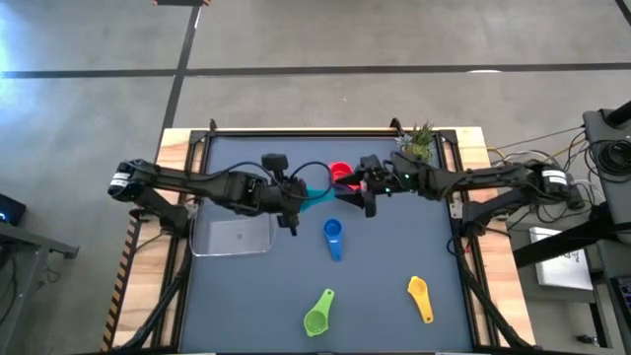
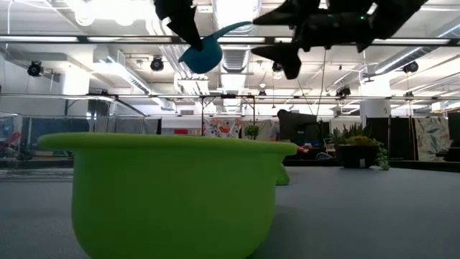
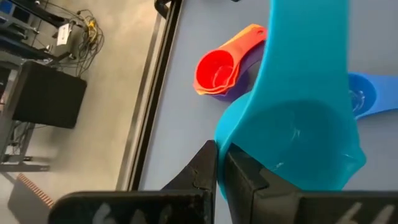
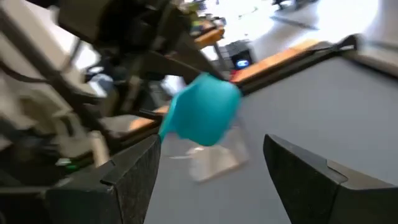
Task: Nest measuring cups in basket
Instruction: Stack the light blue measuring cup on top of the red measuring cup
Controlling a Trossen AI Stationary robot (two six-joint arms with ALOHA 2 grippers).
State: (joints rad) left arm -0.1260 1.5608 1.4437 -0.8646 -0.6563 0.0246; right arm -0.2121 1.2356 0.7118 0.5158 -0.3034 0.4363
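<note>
Teal cup (image 3: 292, 124), light stiff slick plastic, sat pinched at its bowl rim in my left gripper (image 3: 217, 163); right gripper (image 4: 211, 171), at 3 o'clock, gaped empty.

No readable text, no labels, no brand names, no numbers, no signs legible in any camera view

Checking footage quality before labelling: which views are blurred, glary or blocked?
Right wrist view: motion-smeared, the teal cup is soft. Low view: bright ceiling lights glare, and the lime green cup looms close and fills the foreground. Left wrist view: the teal cup crowds the frame. High view: even light, sharp.
</note>
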